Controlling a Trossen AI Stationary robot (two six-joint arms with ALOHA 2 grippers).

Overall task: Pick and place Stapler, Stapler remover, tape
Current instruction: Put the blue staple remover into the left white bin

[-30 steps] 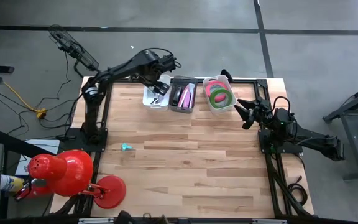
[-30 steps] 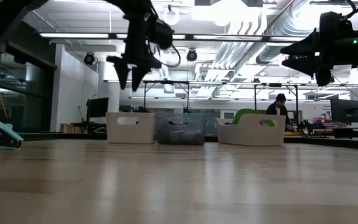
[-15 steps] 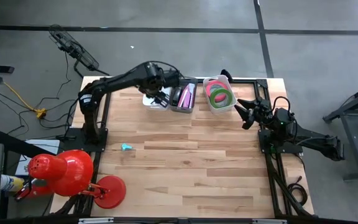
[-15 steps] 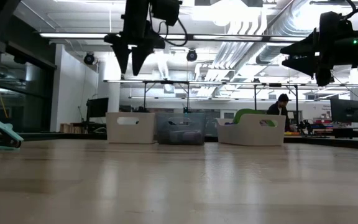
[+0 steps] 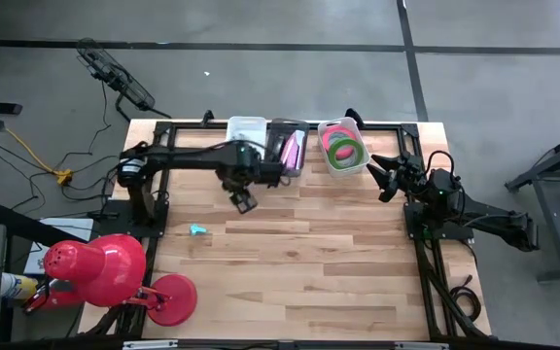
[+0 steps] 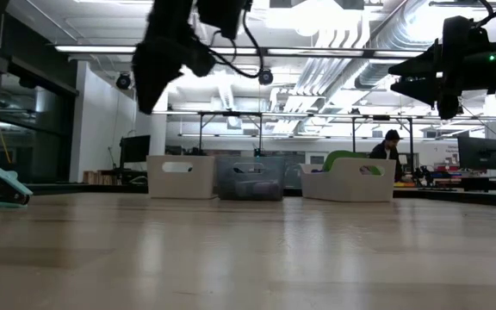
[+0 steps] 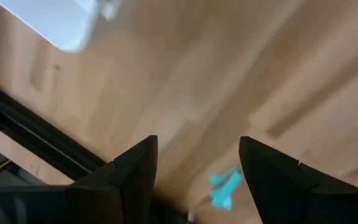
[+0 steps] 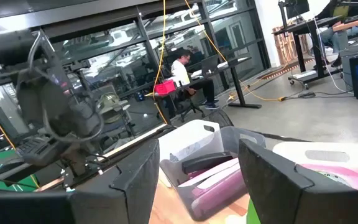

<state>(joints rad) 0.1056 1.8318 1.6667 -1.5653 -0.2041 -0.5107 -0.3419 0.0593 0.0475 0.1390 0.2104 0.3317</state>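
Observation:
My left gripper (image 5: 244,200) (image 7: 197,149) hangs open and empty above the bare wood, just in front of the bins. A small teal object (image 5: 198,229) (image 7: 225,188), probably the stapler remover, lies flat on the table nearer the left edge. Green and pink-red tape rolls (image 5: 343,144) lie in the right-hand white bin (image 5: 331,165). Purple-pink items (image 5: 294,148) (image 8: 219,182) sit in the grey middle bin. My right gripper (image 5: 381,176) (image 8: 197,155) waits open in the air beside the tape bin, toward the table's right edge.
Three bins stand in a row at the far edge: a white one (image 5: 246,125), the grey one (image 6: 250,177) and the tape bin (image 6: 349,179). A red lamp (image 5: 105,272) stands off the near left corner. Bare wood spans the middle and near side. A person (image 6: 389,146) sits far behind.
My left arm has swung away from over the white bin at the far edge, carrying its gripper toward the near side and out over the open table, closer to the teal object. The right arm has kept still.

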